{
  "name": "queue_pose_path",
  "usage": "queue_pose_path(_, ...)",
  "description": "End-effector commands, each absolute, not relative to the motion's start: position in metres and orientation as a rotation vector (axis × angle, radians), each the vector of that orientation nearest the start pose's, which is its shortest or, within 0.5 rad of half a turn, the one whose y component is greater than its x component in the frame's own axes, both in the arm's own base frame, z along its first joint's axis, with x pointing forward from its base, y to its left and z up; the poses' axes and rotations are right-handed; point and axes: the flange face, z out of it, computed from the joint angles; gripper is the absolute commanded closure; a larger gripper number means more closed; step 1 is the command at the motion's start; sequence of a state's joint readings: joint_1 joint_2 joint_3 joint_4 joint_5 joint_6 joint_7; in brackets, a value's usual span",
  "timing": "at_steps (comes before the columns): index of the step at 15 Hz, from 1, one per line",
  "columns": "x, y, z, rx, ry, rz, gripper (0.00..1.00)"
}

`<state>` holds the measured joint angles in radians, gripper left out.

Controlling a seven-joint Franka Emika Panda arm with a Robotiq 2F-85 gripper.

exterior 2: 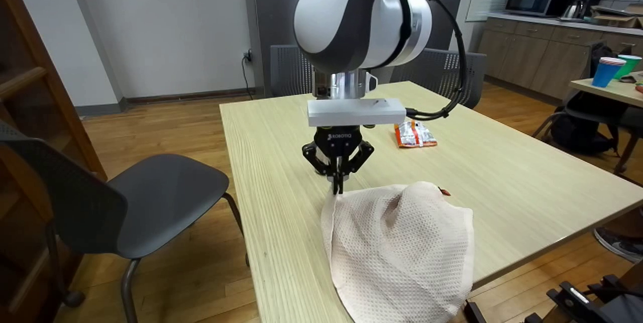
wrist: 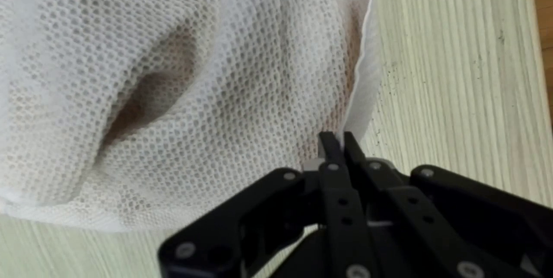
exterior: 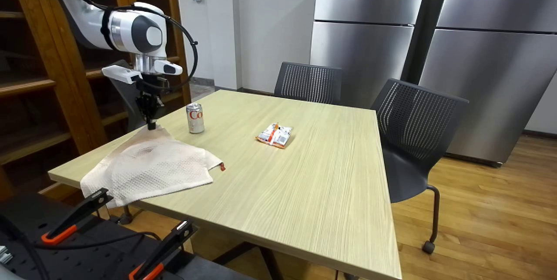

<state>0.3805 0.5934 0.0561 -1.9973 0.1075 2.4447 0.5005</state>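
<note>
A white waffle-weave cloth (exterior: 156,166) lies loosely folded on the pale wooden table (exterior: 313,201), part of it draping over the near edge. My gripper (wrist: 342,138) is shut on the cloth's edge, which runs between the two fingertips in the wrist view. In an exterior view the gripper (exterior 2: 337,190) points straight down, pinching a corner of the cloth (exterior 2: 402,257) and lifting it slightly. Deep creases show in the cloth (wrist: 242,75). A small red tag (exterior: 222,166) pokes out at its far side. Close by the gripper stands a silver soda can (exterior: 195,119), upright.
A silver and orange snack packet (exterior: 275,135) rests near the table's middle. Dark chairs (exterior: 417,127) surround the table, including a chair (exterior 2: 166,202) beside its edge. Black and orange clamps (exterior: 161,249) sit on the robot's base. Steel refrigerators (exterior: 361,49) stand behind.
</note>
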Motion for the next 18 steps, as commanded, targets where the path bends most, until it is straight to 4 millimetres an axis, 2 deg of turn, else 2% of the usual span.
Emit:
queue_pose_path(1, 0.541, 0.268, 0.148, -3.102, 0.205, 0.264, 0.99)
queue_pose_path(10, 0.549, 0.298, 0.130, -3.087, 0.130, 0.282, 0.99)
queue_pose_path(11, 0.549, 0.300, 0.129, -3.089, 0.124, 0.281, 0.71)
queue_pose_path(12, 0.550, 0.301, 0.128, -3.090, 0.121, 0.278, 0.70)
queue_pose_path(18, 0.550, 0.300, 0.135, -3.084, 0.128, 0.239, 0.26)
